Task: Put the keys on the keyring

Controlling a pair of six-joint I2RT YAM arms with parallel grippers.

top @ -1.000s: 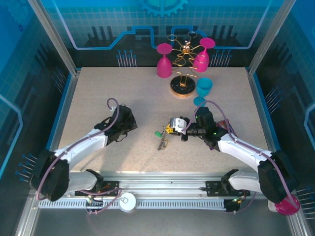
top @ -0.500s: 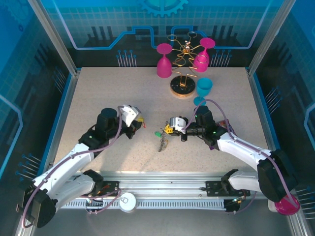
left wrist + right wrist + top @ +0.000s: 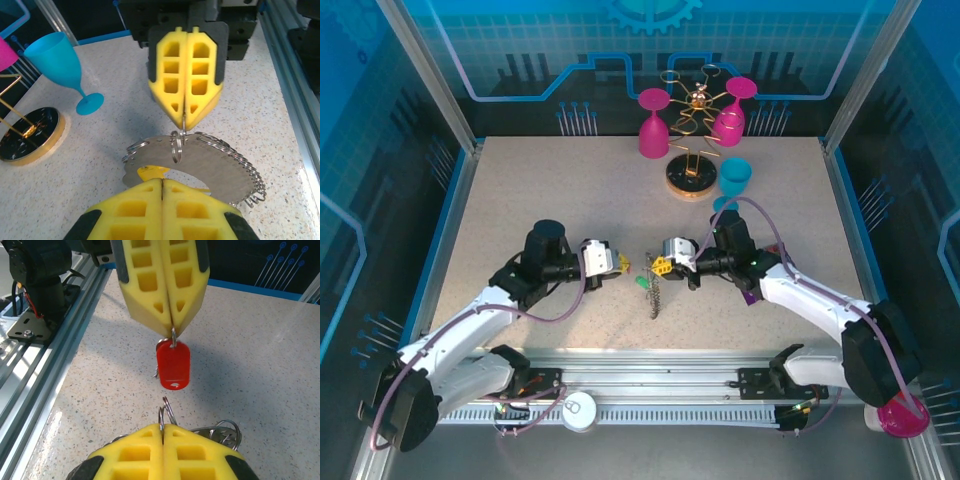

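In the right wrist view my left gripper (image 3: 172,329) faces me, shut on the small ring of a red key (image 3: 173,365) that hangs below its tips. My right gripper (image 3: 163,426) is shut on a small split ring of the keyring (image 3: 222,432). In the left wrist view the keyring (image 3: 210,162) is a grey toothed loop dangling from the right gripper (image 3: 185,120), a short way beyond my shut left gripper (image 3: 162,181). A yellow key head (image 3: 150,172) shows against the loop. From above, the left gripper (image 3: 617,264) and right gripper (image 3: 661,266) nearly meet, the keyring (image 3: 654,293) and a green key (image 3: 642,284) hanging below.
A gold rack (image 3: 695,105) on a round black base (image 3: 688,181) holds two pink glasses at the back. A blue glass (image 3: 735,178) stands beside it, also seen as the blue glass (image 3: 57,55). The metal rail (image 3: 650,385) runs along the near edge.
My left arm has swung rightwards to the middle with the red key, stopping just short of the right gripper. The right gripper and keyring have barely moved.
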